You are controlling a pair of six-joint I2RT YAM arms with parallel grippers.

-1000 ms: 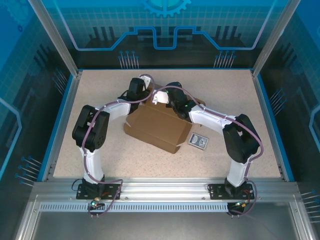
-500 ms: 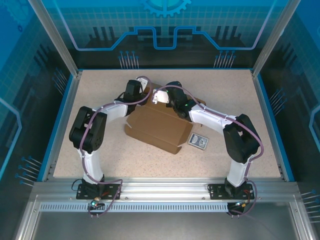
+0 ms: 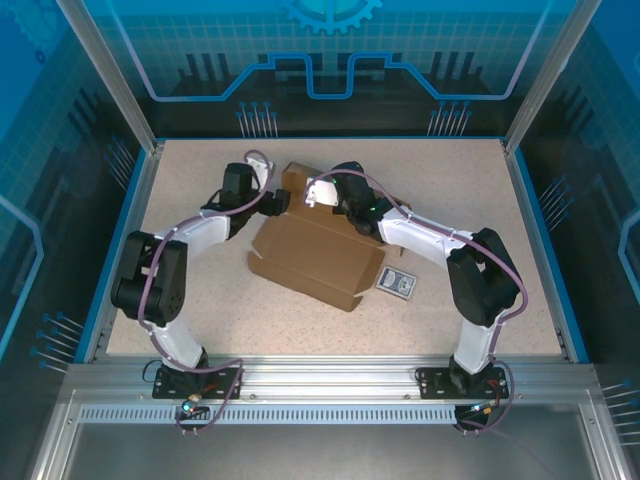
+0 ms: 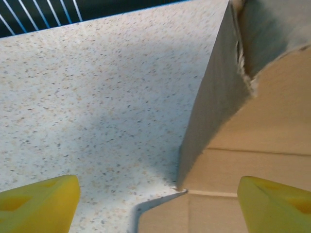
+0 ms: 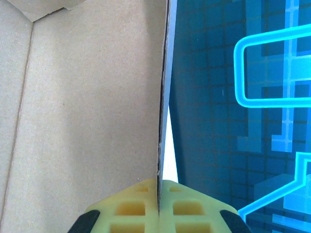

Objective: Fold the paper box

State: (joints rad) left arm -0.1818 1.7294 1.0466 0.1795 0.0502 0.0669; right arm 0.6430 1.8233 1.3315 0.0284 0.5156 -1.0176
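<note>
Left tool (image 4: 156, 199): wide, nothing between its yellow fingers (image 4: 39, 201). In the wrist view one is over bare table (image 4: 97, 97), the other over brown cardboard. It sits just beside the left far corner of the box (image 3: 318, 255), not touching that I can see. A raised side panel stands up right in front of it, torn and ragged at its top edge.

Right tool (image 5: 159, 187): clamped tight on a thin upright cardboard panel, seen edge-on between the two pads. From above, this tool (image 3: 330, 200) is at the far side of the box, arm reaching across from the right.

Box: plain brown, unprinted, lying mid-table between the two arms, angled, with its far flap lifted. Its fold creases show in both wrist views. Can't tell what's inside it.

Card (image 3: 396, 282): small, blue-and-white pattern, flat on the table just beside the box's right near corner. Its print is too small to read.
</note>
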